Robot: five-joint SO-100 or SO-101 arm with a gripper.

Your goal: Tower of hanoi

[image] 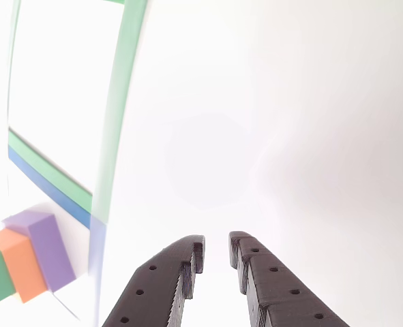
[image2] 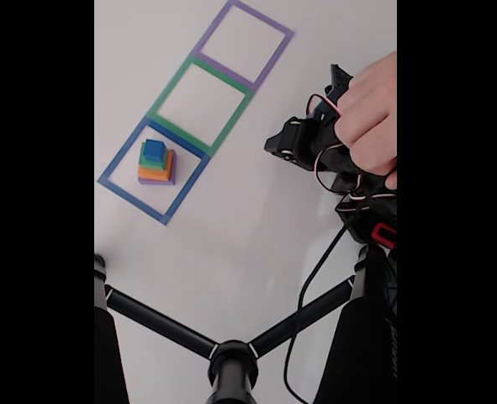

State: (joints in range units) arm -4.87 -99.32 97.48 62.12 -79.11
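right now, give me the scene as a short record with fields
stack: blue block on top, then green block, orange block, purple block at the bottom
stack place: inside the blue taped square, fixed view
other squares: green taped square and purple taped square, nothing inside
gripper: gripper, jaws slightly apart, holding nothing, over bare white table
arm: a person's hand rests on it
foreground: black tripod legs
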